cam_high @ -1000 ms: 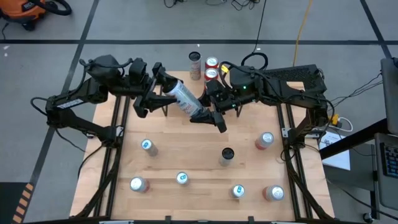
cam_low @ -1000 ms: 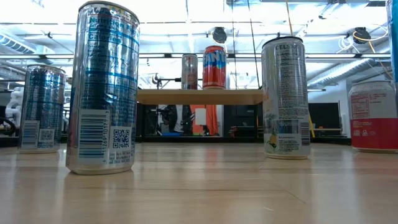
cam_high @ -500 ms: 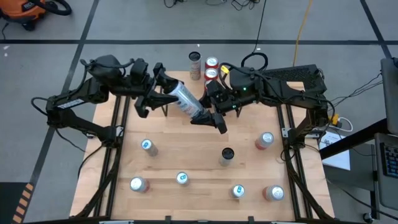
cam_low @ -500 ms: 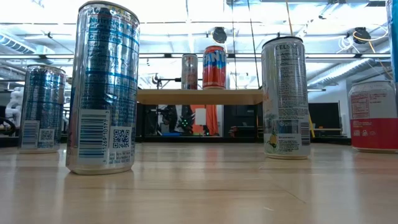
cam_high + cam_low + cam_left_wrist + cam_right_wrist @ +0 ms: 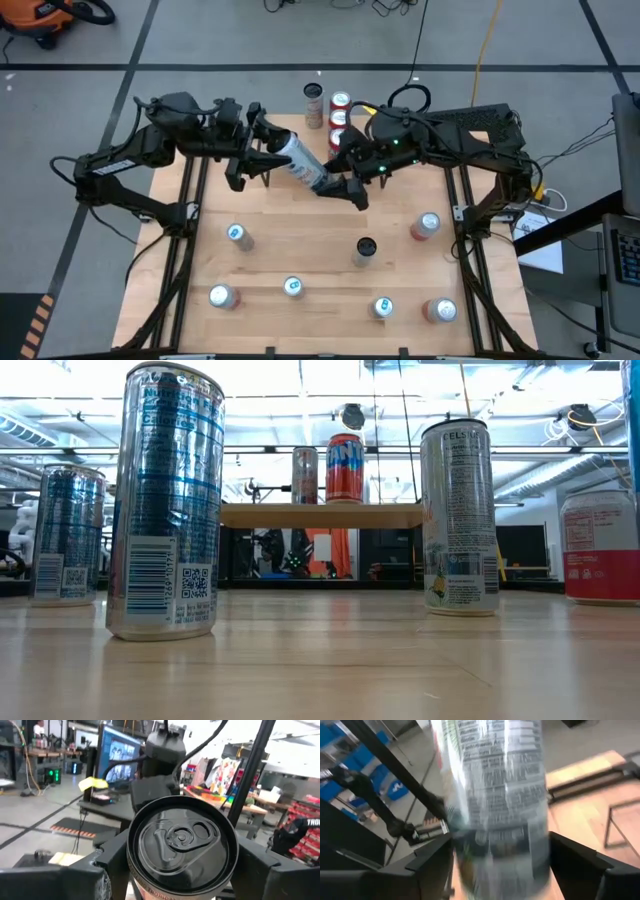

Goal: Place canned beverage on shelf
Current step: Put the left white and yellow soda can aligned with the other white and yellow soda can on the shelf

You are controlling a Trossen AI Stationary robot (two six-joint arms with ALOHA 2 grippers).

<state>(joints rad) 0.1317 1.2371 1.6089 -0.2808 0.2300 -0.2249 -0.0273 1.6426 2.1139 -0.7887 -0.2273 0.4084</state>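
Held can: a white can (image 5: 298, 160) hangs tilted above the far middle of the surface (image 5: 300, 240), lying between the two arms, with its black top (image 5: 180, 840) facing the left wrist camera
Left gripper: the left gripper (image 5: 262, 150) sits at the can's upper end; its jaws stand on either side of the can's top in the left wrist view, grasping the can
Right gripper: the right gripper (image 5: 340, 185) is at the can's lower end; its jaws flank the can body (image 5: 492, 790) in the right wrist view, but whether they press on it or stand just off it I cannot tell
Shelf: the shelf (image 5: 320, 515) stands at the far edge of the surface, just beyond the held can
On the shelf: a red can (image 5: 344, 468) and a slimmer can (image 5: 304, 475) stand upright side by side on the top board; from above, four can tops (image 5: 340, 102) show there, close together
Loose cans: seven more cans stand upright and well apart on the near half of the surface, among them a dark-topped one (image 5: 365, 248) near the middle and a red one (image 5: 443, 311) at the near right corner
Closest to the low camera: a silver-blue can (image 5: 168, 500) and a pale can (image 5: 458, 515)
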